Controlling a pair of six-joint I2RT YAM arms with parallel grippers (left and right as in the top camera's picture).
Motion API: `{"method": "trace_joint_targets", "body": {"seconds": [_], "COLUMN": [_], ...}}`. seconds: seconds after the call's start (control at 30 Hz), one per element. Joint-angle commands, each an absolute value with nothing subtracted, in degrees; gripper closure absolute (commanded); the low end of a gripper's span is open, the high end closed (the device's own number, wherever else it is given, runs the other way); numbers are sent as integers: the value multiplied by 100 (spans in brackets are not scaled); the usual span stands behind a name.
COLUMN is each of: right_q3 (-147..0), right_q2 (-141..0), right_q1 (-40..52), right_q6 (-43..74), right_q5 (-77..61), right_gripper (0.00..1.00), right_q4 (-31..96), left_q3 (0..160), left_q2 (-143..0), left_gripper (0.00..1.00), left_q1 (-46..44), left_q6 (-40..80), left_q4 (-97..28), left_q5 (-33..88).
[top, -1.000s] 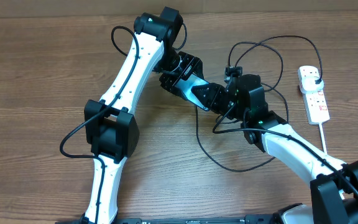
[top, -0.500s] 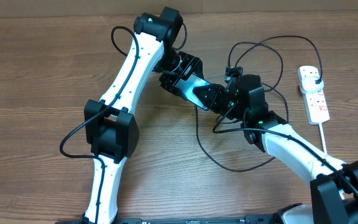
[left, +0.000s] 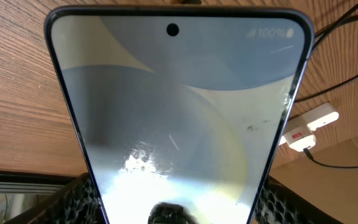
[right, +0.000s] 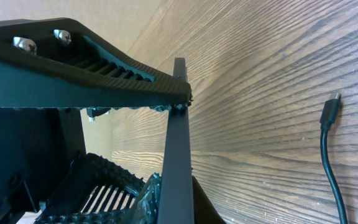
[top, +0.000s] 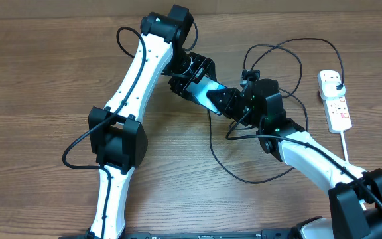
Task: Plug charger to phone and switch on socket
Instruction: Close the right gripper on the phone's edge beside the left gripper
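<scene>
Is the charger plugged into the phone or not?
Not plugged in. The charger tip lies bare on the table, apart from the phone.

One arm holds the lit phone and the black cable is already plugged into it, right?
No. The phone is held, but the charger is not plugged in: the right wrist view shows its connector tip lying free on the table.

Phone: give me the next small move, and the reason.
Probably open the left gripper and leave the phone to the right gripper. Both are shut on it, while the charger's connector lies unheld on the table, so one gripper must come free to fetch it.
</scene>
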State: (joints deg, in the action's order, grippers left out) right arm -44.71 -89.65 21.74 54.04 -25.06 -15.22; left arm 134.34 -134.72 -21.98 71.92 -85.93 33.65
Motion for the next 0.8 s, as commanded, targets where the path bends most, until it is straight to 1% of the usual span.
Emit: {"method": "trace_joint_targets", "body": {"seconds": [0.0, 0.07, 0.17, 0.3, 0.33, 0.4, 0.43, 0.5, 0.6, 0.77], "right_q3": [-4622, -4622, -4622, -4622, -4622, -4622, -4622, -4622, -4622, -4622], "right_q2": [-8877, -8875, -8875, -8875, -8877, -8875, -8875, -8875, -8875, -8875], "right_q1": [2178, 2178, 2174, 2165, 2161, 2141, 2123, 2084, 2023, 1892], "right_q6": [5437, 5559, 5579, 5579, 5579, 5579, 5579, 5581, 5675, 5861], "right_q5": [-2679, -2703, -2705, -2703, -2703, -2705, -2705, -2705, -2705, -2757], "right_gripper": [92, 92, 92, 93, 94, 95, 96, 96, 96, 96], "right_q4": [-1887, -1935, -2027, -2075, -2073, -2049, -2032, -2008, -2005, -1988], "left_q3": [13515, 13515, 13515, 13515, 13515, 13515, 13515, 13515, 13515, 13515], "left_q2": [-13463, -13463, -13463, -13463, -13463, -13463, -13463, -13463, -13463, -13463], "left_gripper": [69, 62, 44, 25, 23, 15, 13, 7, 1, 0], "left_q1": [-2281, -2281, -2281, -2281, -2281, -2279, -2279, -2276, -2261, -2180], "left_q6": [7242, 7242, 7242, 7238, 7238, 7203, 7157, 7032, 6705, 6270], "left_q4": [-8648, -8648, -8648, -8650, -8646, -8635, -8621, -8604, -8464, -8176], "left_q5": [3498, 3498, 3496, 3474, 3420, 3363, 3332, 3242, 3242, 3267]}}
